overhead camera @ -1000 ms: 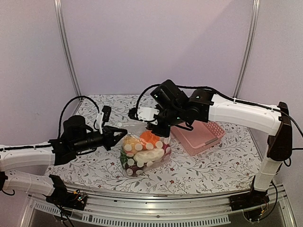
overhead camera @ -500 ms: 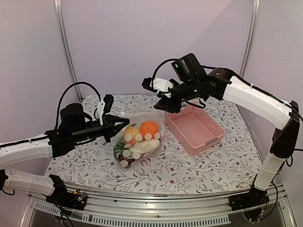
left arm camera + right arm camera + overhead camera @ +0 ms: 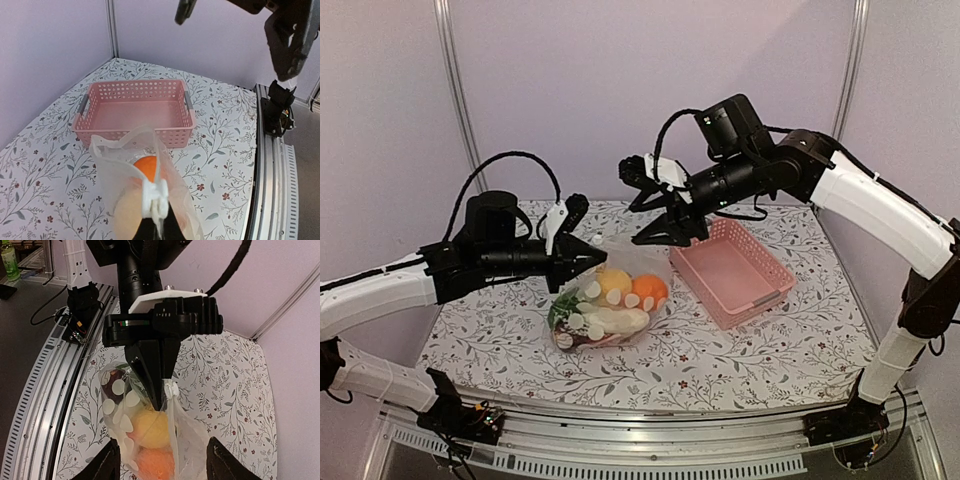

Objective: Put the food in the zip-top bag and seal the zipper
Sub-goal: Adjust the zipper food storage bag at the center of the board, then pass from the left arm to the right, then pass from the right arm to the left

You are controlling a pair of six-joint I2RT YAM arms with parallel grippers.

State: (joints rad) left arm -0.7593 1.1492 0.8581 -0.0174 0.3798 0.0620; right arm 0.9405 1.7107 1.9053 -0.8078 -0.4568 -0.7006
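While the left gripper (image 3: pixel 596 256) is clamped tight on the mouth edge of the clear crinkly plastic zip-top bag (image 3: pixel 582 325), right at a small white slider tab (image 3: pixel 154 194), the bag hangs from that pinch and its bottom appears to rest on the flower-patterned table (image 3: pixel 770 350). The small toy fruits and vegetables (image 3: pixel 620 295) lie inside it.

Judgement: the film is soft, slippery and light. The load makes it sag, so any hold belongs on the stiffer zipper (image 3: pixel 122 136) strip, towards its free end.

The right gripper (image 3: pixel 668 228) hovers above the bag, jaws apart, holding nothing. A pink lattice plastic basket (image 3: pixel 735 268) stands just beside the zip-top bag and could crowd the closing stroke.
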